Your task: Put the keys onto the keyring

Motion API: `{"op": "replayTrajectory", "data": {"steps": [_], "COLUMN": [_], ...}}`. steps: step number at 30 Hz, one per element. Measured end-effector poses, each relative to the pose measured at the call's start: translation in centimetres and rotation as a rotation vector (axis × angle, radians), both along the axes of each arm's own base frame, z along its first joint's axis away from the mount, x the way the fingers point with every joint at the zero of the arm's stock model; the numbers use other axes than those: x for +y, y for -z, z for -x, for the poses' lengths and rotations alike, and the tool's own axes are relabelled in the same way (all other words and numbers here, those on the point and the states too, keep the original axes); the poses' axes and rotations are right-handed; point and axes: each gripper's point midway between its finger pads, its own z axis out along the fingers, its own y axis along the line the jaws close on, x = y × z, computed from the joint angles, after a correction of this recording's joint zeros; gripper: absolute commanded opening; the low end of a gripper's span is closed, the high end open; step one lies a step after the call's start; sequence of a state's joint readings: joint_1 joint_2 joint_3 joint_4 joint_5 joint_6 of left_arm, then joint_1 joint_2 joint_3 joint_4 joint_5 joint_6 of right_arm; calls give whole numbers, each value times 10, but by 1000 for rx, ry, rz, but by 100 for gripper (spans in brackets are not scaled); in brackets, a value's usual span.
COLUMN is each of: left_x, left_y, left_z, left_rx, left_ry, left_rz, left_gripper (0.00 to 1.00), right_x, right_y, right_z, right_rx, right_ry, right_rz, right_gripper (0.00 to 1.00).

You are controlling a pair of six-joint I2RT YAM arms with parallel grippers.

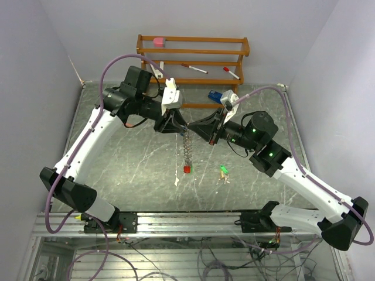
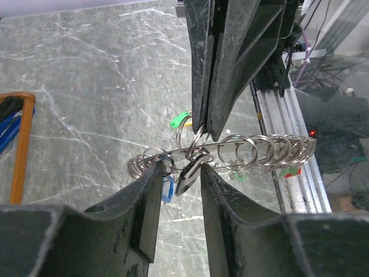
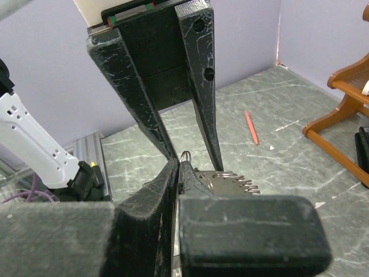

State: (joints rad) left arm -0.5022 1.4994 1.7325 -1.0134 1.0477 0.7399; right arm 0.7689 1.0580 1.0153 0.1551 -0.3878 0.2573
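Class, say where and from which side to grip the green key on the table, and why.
The green key lies flat on the table, so likely pinch its plastic head across the side edges, coming straight down.

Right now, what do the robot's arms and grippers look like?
The left arm and right arm have white links, black joints and a looping mauve cable. Green lights glow on the right. The left gripper and right gripper have scuffed black tapering fingers.

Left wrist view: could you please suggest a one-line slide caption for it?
The right tool pinches the keyring while the open left tool brackets a dark key.
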Motion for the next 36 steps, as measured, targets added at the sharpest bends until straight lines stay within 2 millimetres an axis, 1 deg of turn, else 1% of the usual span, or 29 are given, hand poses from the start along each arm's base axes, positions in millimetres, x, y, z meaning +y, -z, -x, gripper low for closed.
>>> {"op": "replayTrajectory", "data": {"steps": [2,6,7,18,24,31,36], "left_x": [0,0,0,4,7,9,8], "left_y": [0,0,1,0,1,-2,-1], "left_z": [-1,-2,-1,4,4,4,5], "left_rx": [-4,-9,-11,-52,-59,-72,-89], "left_ry": [-2,-4,-3,6,4,0,-8], "left_rz": [-1,-3,-4,-18,-31,-39,-63], "left_gripper": [32,9,7,7,7,7,7], "right_x": [0,0,0,-5,-5,-4,0], "right_y": [0,1,2,2,8,11,19], "right_z": [1,1,1,1,2,1,-1], "right_rx": [1,3,5,16,33,43,64], "right_ry": [-4,-5,-5,14,15,14,3], "right_rz": [0,2,4,12,29,33,47], "right_gripper": [0,0,0,0,0,0,0]}}
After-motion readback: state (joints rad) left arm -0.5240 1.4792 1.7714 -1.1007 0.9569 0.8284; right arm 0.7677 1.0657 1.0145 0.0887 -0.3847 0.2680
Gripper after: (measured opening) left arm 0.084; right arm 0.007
